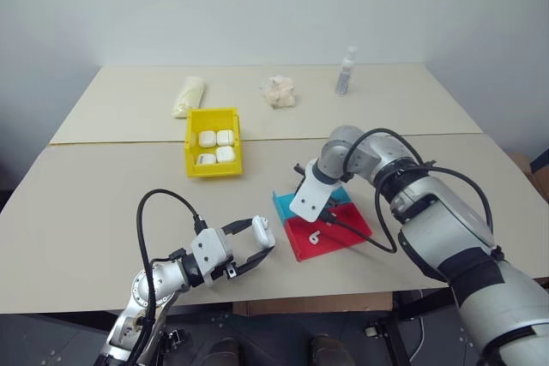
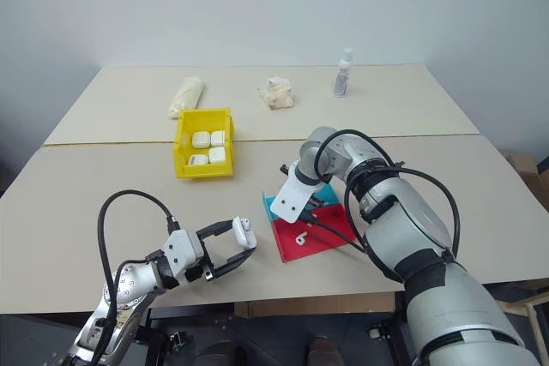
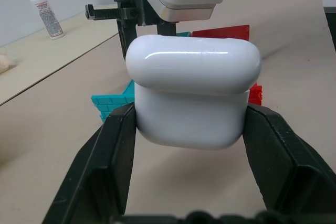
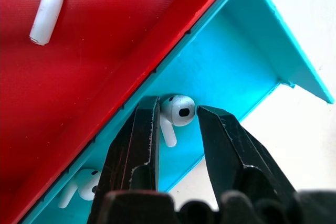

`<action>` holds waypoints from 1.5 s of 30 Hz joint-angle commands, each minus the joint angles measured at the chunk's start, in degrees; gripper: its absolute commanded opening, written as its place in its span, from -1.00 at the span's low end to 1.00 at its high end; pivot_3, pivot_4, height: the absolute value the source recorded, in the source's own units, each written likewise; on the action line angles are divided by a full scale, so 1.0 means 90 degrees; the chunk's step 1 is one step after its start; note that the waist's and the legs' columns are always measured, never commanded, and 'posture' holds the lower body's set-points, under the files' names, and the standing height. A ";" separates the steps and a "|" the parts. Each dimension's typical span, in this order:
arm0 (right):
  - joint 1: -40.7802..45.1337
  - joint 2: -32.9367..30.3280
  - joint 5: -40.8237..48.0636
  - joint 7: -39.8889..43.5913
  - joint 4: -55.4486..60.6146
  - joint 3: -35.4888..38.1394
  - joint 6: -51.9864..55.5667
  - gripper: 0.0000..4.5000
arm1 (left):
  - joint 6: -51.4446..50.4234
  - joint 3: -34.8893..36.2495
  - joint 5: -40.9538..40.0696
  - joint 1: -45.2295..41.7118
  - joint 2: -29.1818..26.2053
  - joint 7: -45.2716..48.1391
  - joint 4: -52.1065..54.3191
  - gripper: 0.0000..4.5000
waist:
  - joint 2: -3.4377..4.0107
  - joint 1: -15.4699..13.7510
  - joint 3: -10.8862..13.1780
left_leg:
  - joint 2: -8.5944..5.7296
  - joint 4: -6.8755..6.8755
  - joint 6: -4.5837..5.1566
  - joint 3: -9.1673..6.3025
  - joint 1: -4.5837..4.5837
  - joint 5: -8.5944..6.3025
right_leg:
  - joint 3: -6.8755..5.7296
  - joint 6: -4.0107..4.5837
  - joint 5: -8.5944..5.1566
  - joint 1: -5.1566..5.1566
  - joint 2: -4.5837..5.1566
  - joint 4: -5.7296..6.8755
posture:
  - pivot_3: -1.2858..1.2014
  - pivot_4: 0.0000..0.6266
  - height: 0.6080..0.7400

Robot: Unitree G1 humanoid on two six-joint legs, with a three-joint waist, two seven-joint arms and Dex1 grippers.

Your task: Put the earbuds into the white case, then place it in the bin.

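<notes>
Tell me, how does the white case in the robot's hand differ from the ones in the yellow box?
The held white case sits pinched upright in the left gripper above the table; the other cases lie loose in the bin. The held one is single; those number four. All are glossy, white and rounded.

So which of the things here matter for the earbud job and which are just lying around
Part of the job:
- tiny glossy white earbuds in the red-and-blue tray
- small glossy white rounded case, held in the left tool
- bright yellow plastic bin

Just lying about:
- small clear bottle
- crumpled cream cloth
- rolled pale yellow bundle
</notes>
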State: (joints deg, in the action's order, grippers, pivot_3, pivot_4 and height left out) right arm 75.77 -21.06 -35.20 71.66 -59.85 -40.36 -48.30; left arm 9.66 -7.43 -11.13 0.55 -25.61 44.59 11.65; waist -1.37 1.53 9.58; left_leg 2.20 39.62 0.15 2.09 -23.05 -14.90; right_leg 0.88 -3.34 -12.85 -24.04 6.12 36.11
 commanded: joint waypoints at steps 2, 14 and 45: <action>-0.0123 0.0020 -0.0045 0.0044 -0.0079 -0.0087 -0.0012 -0.70 | -0.0012 0.0018 -0.0022 -0.0021 -0.0020 -0.0049 0.0263 0.22 | 0.0000 0.0009 -0.0001 | 0.0000 -0.0001 0.0000 0.0000 0.0000 0.0000 | 0.0000 0.0000 0.0000 0.0000 0.0000 0.0000 | 0.03 -0.52 1.00; -0.0162 -0.0065 0.0194 0.0051 0.0161 0.0182 0.0358 -0.73 | 0.0006 0.0006 -0.0098 -0.0179 0.0033 -0.0004 0.0151 0.22 | 0.0001 0.0064 -0.0001 | 0.0000 0.0000 0.0000 0.0000 0.0001 0.0000 | 0.0000 0.0000 0.0000 0.0001 0.0000 0.0001 | 0.03 -0.52 1.00; -0.5550 -0.0588 0.9971 -0.3051 1.1086 0.6332 0.9164 -0.73 | -0.1730 0.0073 -0.2281 -0.2376 0.0722 0.1090 0.0240 0.22 | 0.0009 -0.0147 0.0004 | -0.0006 0.0013 0.0004 -0.0022 -0.0024 -0.0002 | -0.0004 -0.0007 0.0004 0.0006 -0.0002 -0.0012 | 0.03 -0.52 1.00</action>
State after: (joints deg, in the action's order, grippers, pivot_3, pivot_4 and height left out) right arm 26.49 -26.28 53.16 45.32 37.53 17.35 35.17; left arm -7.39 -6.85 -30.52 -19.73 -19.97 53.51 13.34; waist -1.29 0.21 9.62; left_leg 2.14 39.73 0.19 1.90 -23.27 -14.92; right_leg 0.84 -3.41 -12.82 -24.00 6.10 35.99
